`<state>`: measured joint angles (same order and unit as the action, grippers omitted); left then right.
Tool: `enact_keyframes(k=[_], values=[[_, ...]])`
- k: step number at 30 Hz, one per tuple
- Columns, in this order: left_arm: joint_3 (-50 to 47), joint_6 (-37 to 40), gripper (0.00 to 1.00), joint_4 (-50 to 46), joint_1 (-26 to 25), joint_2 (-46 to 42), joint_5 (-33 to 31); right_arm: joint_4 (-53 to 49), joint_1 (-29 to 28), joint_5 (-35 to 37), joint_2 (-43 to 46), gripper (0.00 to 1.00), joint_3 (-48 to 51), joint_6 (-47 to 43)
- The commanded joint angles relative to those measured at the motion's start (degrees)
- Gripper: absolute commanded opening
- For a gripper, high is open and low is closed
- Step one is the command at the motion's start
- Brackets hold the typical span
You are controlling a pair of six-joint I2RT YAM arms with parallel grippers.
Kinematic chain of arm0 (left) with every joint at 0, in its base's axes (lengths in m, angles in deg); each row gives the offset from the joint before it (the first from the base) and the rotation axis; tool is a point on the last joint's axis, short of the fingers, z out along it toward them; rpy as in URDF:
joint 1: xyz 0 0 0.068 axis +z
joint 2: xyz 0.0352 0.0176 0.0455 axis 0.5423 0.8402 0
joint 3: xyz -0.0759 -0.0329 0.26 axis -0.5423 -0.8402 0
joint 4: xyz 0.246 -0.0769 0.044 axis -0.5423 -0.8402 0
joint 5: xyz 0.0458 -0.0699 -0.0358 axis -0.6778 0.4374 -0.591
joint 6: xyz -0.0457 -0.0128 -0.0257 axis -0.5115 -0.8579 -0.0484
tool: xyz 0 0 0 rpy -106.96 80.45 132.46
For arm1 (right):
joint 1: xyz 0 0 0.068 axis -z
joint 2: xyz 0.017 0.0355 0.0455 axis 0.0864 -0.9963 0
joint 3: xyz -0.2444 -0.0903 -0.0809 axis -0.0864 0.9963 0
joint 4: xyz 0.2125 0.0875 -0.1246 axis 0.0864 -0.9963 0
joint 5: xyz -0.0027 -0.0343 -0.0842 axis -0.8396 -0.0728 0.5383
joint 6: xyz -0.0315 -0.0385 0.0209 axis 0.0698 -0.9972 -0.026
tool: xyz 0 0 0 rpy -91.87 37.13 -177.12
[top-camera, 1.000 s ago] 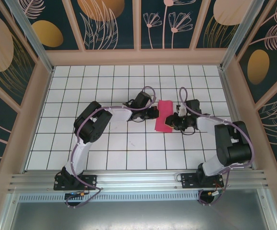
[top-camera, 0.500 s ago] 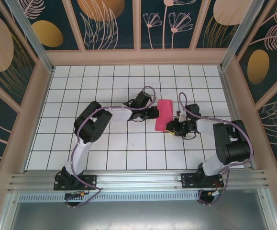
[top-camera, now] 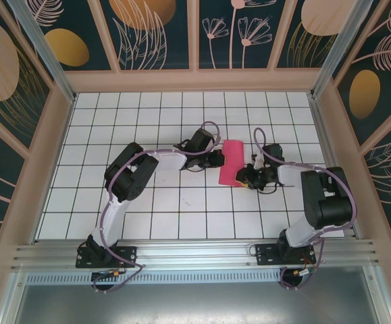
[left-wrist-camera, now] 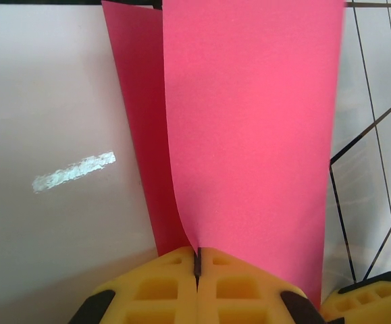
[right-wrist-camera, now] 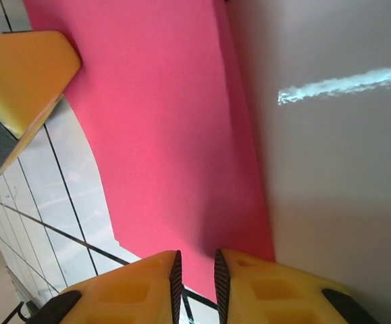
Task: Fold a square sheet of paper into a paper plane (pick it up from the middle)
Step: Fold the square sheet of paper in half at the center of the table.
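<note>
Magenta-pink thin sheet of paper (top-camera: 231,162), doubled over into a long narrow strip, set between the two grippers near the middle of the white tiled tabletop (top-camera: 168,202). From the left wrist, two layers of the same paper (left-wrist-camera: 249,121): the upper one curving down toward the fingertips, the lower one a darker band just left of it. Flat on the tiles or lifted a little: cannot tell.

Left gripper (top-camera: 216,159) at the strip's left long edge. Yellow foam fingers (left-wrist-camera: 158,287) pressed tight together, the paper's edge pinched in the seam between them. Strip running straight away from those fingertips to the top of the left wrist view.

Right gripper (top-camera: 244,177) at the strip's near right corner, just right of the paper. Its own yellow fingers (right-wrist-camera: 263,290) a narrow slit apart, nothing clamped. Pink paper (right-wrist-camera: 161,121) just beyond the tips and visible through the slit, with bare grey-white tabletop to the right of them.

White-and-black arms bent inward from either side, purple cables (top-camera: 259,138) looped above the wrists. Nearer than both grippers, a grooved aluminium rail (top-camera: 195,253) carrying the two bases. Around the tabletop, dark teal wall panels (top-camera: 161,50) with gold leaf and flower patterns.
</note>
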<state>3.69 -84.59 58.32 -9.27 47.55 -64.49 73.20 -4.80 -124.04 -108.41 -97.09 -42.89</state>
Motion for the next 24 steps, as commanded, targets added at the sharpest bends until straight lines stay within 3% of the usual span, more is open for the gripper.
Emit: enact_keyframes(k=[1, 8, 14, 24], values=[[0.7, 1.73, 0.05, -3.02, 0.31, 2.29, -1.01, -1.5, 0.4, 3.88, -1.21, 0.26, -0.11, -1.58], [0.52, 2.04, 0.05, -3.62, 0.29, 2.21, -0.93, -3.14, 1.13, 1.22, 3.42, 0.28, -8.15, -1.9], [0.47, 1.85, 0.05, -3.72, 0.34, 2.2, -0.82, -2.37, 2.55, -0.35, -4.12, 0.25, -14.52, -3.75], [0.62, 2.11, 0.04, -4.82, 0.34, 2.05, -1.4, 0.61, 4.75, 1.14, -14.04, 0.25, -13.29, -4.8]])
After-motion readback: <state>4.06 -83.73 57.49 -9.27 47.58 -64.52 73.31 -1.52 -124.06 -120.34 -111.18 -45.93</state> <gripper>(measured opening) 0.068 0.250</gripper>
